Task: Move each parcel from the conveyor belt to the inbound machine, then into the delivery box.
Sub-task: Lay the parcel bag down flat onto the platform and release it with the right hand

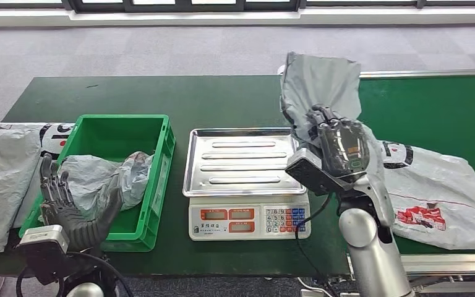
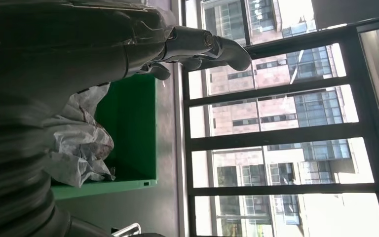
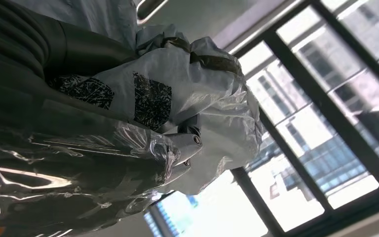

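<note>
Even daylight; windows [image 2: 286,148] blown out (wrist cams), sharp.

A grey carpet floor [image 1: 161,49] fills the top of the head view. A white ledge [image 1: 235,15] runs along the very top, under dark window frames [image 1: 185,5]. In the left wrist view, big windows [image 2: 286,138] on the right side show tall buildings [image 2: 256,74] outside.

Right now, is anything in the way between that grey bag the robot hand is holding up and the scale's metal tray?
Nothing visible. The right robot hand holds the grey parcel lifted just beside the scale's tray, whose steel surface lies bare.
</note>
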Robot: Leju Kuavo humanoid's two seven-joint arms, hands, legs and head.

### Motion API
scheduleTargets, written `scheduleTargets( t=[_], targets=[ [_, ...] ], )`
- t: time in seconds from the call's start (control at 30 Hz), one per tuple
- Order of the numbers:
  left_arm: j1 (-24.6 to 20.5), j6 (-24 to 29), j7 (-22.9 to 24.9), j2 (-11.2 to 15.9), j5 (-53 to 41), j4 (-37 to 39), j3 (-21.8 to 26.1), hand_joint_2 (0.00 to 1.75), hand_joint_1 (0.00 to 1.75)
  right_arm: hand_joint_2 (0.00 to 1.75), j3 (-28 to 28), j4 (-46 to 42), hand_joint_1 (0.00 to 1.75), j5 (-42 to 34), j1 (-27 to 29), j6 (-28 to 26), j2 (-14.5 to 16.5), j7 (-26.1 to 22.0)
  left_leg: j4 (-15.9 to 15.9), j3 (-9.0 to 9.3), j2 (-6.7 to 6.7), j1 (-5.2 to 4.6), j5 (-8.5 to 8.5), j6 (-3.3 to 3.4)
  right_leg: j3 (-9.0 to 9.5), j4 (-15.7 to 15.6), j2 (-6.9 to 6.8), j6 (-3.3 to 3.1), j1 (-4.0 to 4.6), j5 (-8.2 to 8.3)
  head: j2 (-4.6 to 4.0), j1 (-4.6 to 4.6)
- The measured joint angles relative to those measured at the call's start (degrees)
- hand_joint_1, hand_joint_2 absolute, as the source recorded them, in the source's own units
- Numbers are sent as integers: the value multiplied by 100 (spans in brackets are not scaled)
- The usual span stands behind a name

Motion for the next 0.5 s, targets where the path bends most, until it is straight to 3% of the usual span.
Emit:
scheduleTargets(
  t=[0.2, 0.5],
  targets=[
    [-330, 9, 26, 38, 88, 307, -269, 175, 0, 175, 749, 1417, 175, -331, -794, 194, 244, -126, 0, 28, -9, 7, 22, -16, -7, 5, -3, -11, 7, 18, 1, -1],
    [-477, 66, 63, 74, 103, 525, -378, 175, 0, 175, 1213, 2732, 175, -538, -1397, 229, 460, -245, 0, 21, -10, 7, 22, -16, -15, 5, -3, -11, 7, 18, 1, -1]
  ],
)
